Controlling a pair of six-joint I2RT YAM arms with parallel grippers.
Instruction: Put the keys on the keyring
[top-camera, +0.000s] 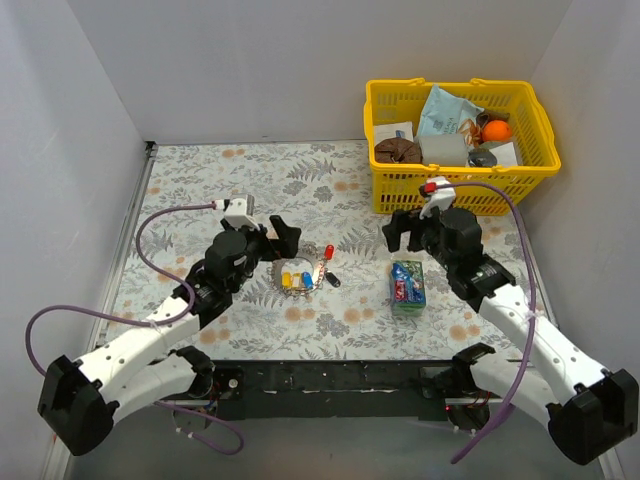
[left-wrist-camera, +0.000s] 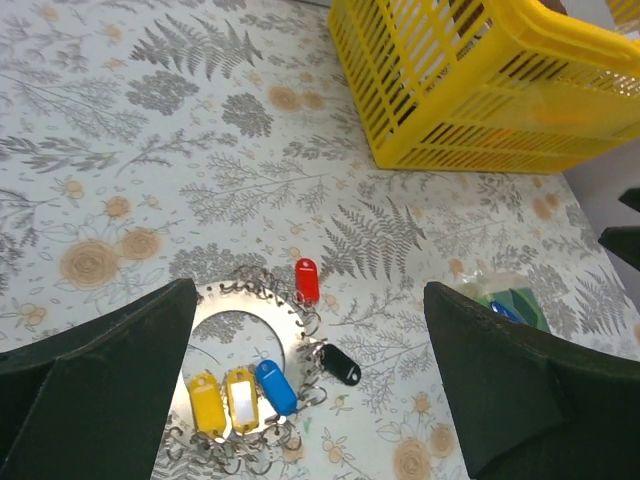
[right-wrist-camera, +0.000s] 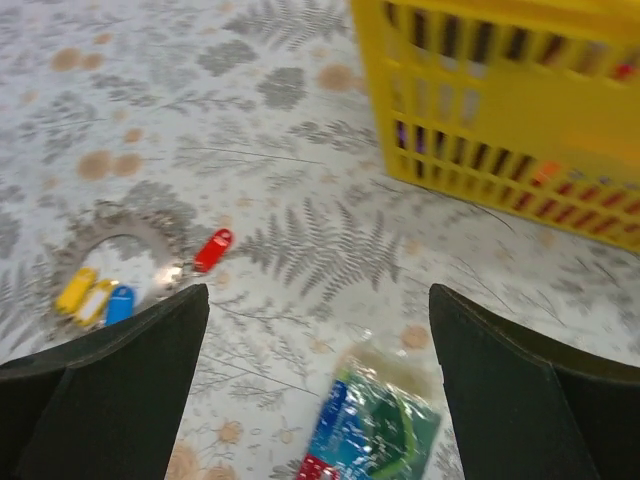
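1. The keyring (top-camera: 297, 274) is shown as a silver chain loop lying flat on the patterned table (top-camera: 200, 190). All positions below are referred to it.
2. Two yellow keys (left-wrist-camera: 207, 402) and a blue key (left-wrist-camera: 275, 386) are seen side by side on the near arc of the keyring, with their long axes running roughly across the chain. Whether they are already threaded on cannot be told.
3. The red key (left-wrist-camera: 307, 280) is found outside the keyring at its far-right edge. The black key (left-wrist-camera: 341, 364) is found outside at its near-right edge. Each is touching the chain or just beside it.
4. The left gripper (top-camera: 279, 243) is positioned just beside the keyring, on its far-left side, with the jaws spread wide and nothing between them. In the left wrist view the loop is framed between the two fingers.
5. The right gripper (top-camera: 403, 238) is likewise spread wide and empty, but is placed well apart from the keyring, on its right. A snack packet (top-camera: 408, 284) is seen on that same side, nearer the arm bases.
6. The left arm is judged the nearer to the keyring. The two outlying keys are judged to lie on the flank turned toward the right arm, so the loop would probably be steadied from the left and those keys approached from the right.
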